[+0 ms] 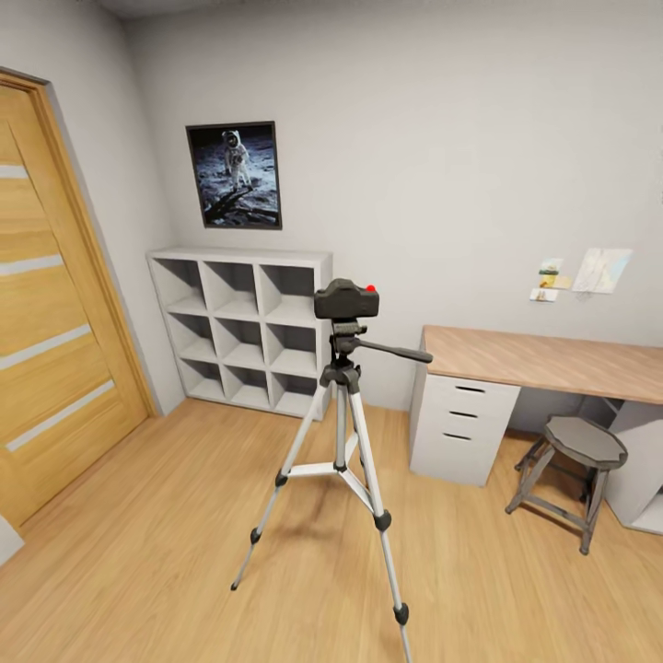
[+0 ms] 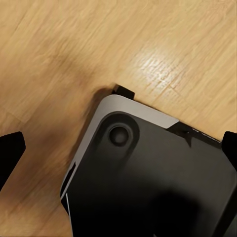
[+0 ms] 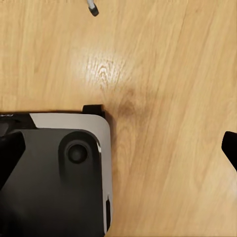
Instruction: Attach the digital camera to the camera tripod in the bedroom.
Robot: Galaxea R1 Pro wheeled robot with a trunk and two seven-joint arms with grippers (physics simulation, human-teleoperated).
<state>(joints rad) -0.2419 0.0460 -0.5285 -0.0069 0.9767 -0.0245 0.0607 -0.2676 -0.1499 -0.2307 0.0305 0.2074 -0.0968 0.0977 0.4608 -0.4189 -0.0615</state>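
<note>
The digital camera [image 1: 345, 300] was seen seated on the head of the camera tripod [image 1: 340, 460], level, with its red button uppermost and the pan handle projecting beneath it toward the desk [image 1: 543, 359]. The attachment step was therefore judged to be done, or all but done; whether the mount had actually locked could not be told. The tripod stood on the wood plank floor [image 1: 166, 552] of the bedroom, out in the open floor in front of the grey cube shelves [image 1: 241, 327] and well clear of the desk's near corner, its three legs spread.

No further grasp was judged necessary; at most a check of the seating was called for, made without knocking a leg.

In the wrist views both arms were seen hanging low, pointed down at the floor beside the corners of the robot's dark base [image 2: 148, 182]. The left gripper [image 2: 118, 148] was held with its fingers [image 2: 11, 148] wide apart and nothing between them. The right gripper [image 3: 118, 148] was likewise spread, its fingers [image 3: 10, 153] empty. One tripod foot [image 3: 92, 7] was visible on the floor ahead of the right arm.
</note>
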